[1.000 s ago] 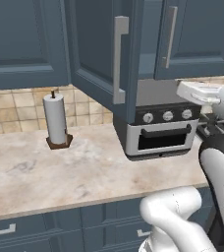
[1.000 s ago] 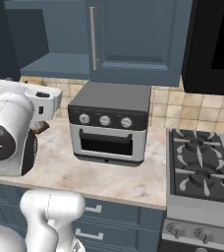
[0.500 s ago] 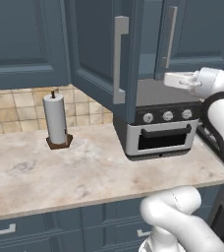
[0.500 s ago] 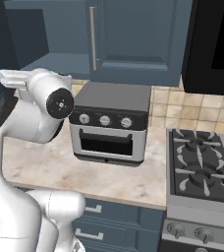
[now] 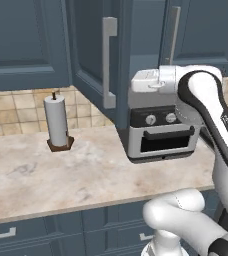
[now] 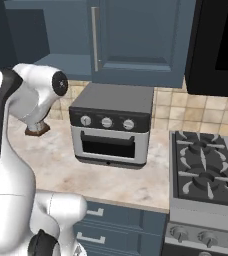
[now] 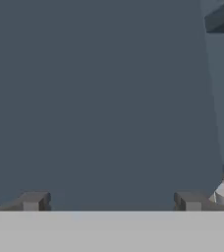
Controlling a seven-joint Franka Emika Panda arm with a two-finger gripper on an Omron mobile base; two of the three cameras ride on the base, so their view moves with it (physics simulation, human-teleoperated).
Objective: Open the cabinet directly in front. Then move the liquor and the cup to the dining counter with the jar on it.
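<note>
End effector (image 7: 111, 199) wide before cabinet (image 7: 94, 98)

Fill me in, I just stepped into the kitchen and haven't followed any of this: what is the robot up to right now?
The white arm is working at the dark blue-grey upper cabinet above the toaster oven. The cabinet's left door already stands swung out over the counter, while the right door looks shut. The gripper is open, holds nothing, and faces a flat blue-grey panel from close up. A paper towel roll stands by the tiled wall. No bottle or cup is visible yet.
</note>
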